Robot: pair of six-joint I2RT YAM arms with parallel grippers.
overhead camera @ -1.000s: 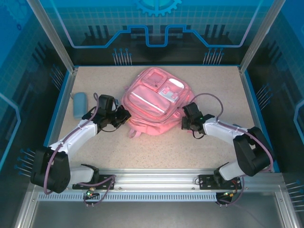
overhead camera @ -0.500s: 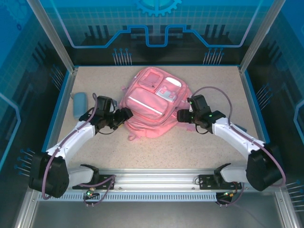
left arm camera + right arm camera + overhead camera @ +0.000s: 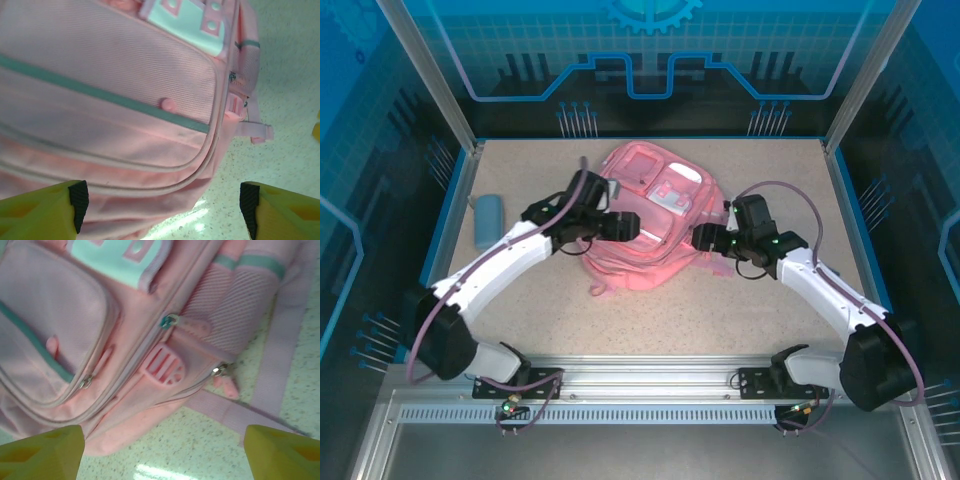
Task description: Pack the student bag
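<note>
Bag [image 3: 645, 262] on speckled tabletop [image 3: 720, 310], blue walls [image 3: 360, 120]

Left wrist view: student bag [image 3: 125, 100] ran off frame ahead and left of left gripper [image 3: 160, 202]; finger bases cut off. Ahead of right gripper [image 3: 162, 447], bag was blurred, strap [image 3: 280, 360] cropped. Overhead, left arm [image 3: 510, 255] hid bag's flank.

Student bag [image 3: 655, 200] filled centre-rear of worktop [image 3: 720, 320]. Wide bare strip lay open in front of it; right rear corner also open. Left side: light-blue case [image 3: 487, 220] near worktop edge, left arm [image 3: 510, 262] crossing the lane between case and bag. Right gripper [image 3: 703, 239] stood at bag's right edge, fingers apart.
</note>
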